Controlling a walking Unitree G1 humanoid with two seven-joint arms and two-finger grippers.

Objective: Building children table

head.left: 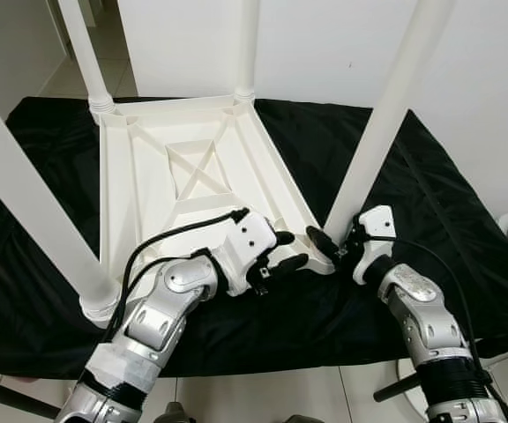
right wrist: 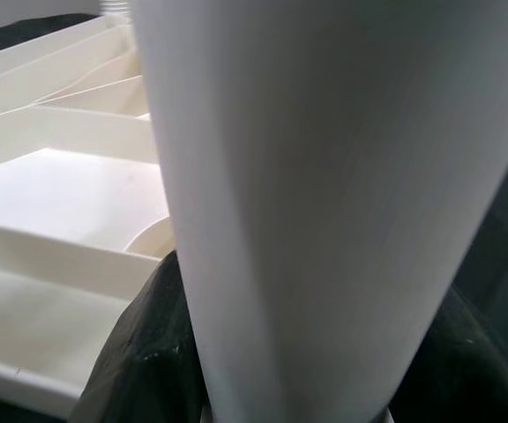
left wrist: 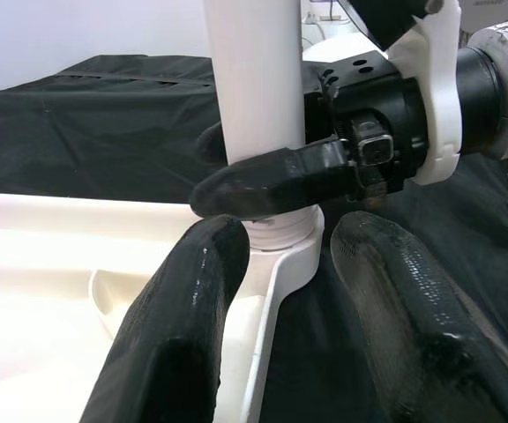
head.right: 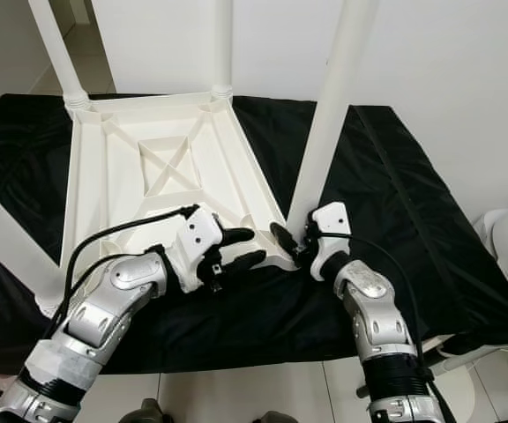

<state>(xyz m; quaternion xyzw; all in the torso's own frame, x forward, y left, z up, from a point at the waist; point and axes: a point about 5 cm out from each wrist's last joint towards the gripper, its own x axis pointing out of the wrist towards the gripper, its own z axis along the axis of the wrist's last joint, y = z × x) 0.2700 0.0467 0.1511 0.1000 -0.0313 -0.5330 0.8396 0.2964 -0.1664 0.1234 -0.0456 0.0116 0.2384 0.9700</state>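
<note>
Table top [head.left: 161, 189]: a white plastic children's table lying upside down on a black cloth [head.left: 430, 211]. Its ribbed underside faces up. Its long side runs away from the robot toward the wall.
Near left leg [head.left: 25, 189]: stands up from the near left corner and leans toward the left edge of the picture, where its top is cut off.
Far legs: two more [head.left: 85, 48] [head.left: 248, 44] stand at the far corners. Their tops are cut off too.
Left gripper [head.left: 287, 250]: at the near right corner of the table. Its two black fingers [left wrist: 183, 344] are spread apart, one over the table's rim, and they hold nothing.
Near right leg [head.left: 386, 115]: points straight up from its round socket. Its top is out of the picture.
Right gripper [head.left: 329, 244]: its fingers are clamped around the bottom of this leg, just above the socket.
Hard to see: the right wrist view is so close to the leg that little else can be made out.
</note>
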